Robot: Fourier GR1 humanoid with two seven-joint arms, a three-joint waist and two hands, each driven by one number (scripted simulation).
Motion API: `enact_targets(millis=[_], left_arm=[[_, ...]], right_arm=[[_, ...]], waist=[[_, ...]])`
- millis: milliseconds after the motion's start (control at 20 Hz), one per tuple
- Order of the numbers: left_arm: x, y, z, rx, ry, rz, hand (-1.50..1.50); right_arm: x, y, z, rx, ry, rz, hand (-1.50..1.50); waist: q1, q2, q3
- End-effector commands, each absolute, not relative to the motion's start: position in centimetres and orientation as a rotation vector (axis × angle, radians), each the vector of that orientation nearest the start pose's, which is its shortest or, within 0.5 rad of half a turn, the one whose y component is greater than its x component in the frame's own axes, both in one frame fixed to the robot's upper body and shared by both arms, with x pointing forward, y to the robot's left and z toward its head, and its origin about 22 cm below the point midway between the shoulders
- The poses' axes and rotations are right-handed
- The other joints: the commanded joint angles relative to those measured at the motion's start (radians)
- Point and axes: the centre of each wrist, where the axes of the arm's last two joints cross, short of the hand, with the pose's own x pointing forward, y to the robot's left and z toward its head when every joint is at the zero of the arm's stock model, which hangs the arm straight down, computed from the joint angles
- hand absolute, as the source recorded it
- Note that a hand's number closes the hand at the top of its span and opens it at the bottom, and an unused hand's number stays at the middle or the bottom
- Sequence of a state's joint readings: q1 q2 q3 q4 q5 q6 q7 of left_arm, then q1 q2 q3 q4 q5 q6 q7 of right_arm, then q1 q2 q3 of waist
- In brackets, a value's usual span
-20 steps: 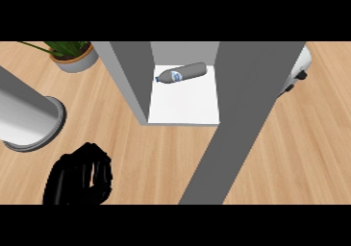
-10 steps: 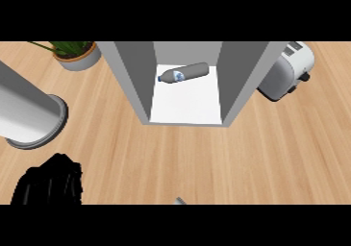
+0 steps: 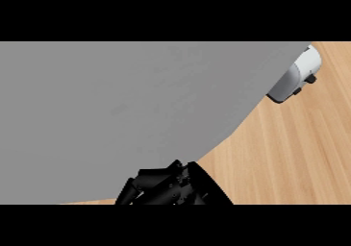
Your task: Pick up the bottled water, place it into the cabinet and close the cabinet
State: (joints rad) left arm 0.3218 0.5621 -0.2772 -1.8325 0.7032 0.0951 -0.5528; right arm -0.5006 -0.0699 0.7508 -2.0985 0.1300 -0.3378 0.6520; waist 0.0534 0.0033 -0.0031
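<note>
A grey panel (image 3: 121, 110) fills my left and hides the bottled water. I'd judge it light and slick, best taken round its middle. My hand (image 3: 174, 185) sits low, centre; open or closed, I cannot tell.

Kitchen, wooden counter (image 3: 291, 153), white countertop appliance (image 3: 295, 77), grey cabinet panel (image 3: 121, 105)

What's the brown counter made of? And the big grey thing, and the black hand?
The counter looks like matte wood: pale brown planks with grain lines. The big grey thing is plain and smooth, maybe painted board or metal; I cannot tell which. The black hand looks like hard plastic or metal, slightly shiny, with faint highlights on its edges.
</note>
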Motion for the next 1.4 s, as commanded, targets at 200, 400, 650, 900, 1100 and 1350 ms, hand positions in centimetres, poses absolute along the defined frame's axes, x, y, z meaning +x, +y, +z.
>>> enact_targets(millis=[200, 400, 650, 900, 1100, 1350], left_arm=[[14.5, 31.3, 2.2, -0.218, -1.881, 0.152, 1.5], [15.2, 32.0, 2.2, -0.251, -1.885, 0.149, 1.5], [14.8, 32.6, 1.8, -0.247, -1.87, 0.151, 1.5], [14.6, 33.4, 3.4, -0.245, -1.875, 0.113, 1.5], [14.4, 32.6, 2.5, -0.257, -1.88, 0.13, 1.5], [15.3, 32.0, 3.6, -0.262, -1.896, 0.119, 1.5]], right_arm=[[26.5, -3.7, 20.8, 0.471, -1.692, 0.484, 1.5], [31.4, -4.3, 19.7, 0.494, -1.628, 0.473, 1.5], [36.7, -7.0, 16.5, 0.429, -1.616, 0.483, 1.5], [38.8, -10.1, 16.2, 0.403, -1.632, 0.474, 1.5], [39.1, -11.2, 15.3, 0.403, -1.627, 0.476, 1.5], [39.6, -11.4, 15.1, 0.396, -1.64, 0.486, 1.5]], waist=[[-0.015, 0.003, 0.003], [-0.023, 0.005, 0.003], [-0.023, 0.008, 0.003], [-0.009, 0.012, 0.003], [-0.011, 0.015, 0.003], [-0.004, 0.023, 0.003]])
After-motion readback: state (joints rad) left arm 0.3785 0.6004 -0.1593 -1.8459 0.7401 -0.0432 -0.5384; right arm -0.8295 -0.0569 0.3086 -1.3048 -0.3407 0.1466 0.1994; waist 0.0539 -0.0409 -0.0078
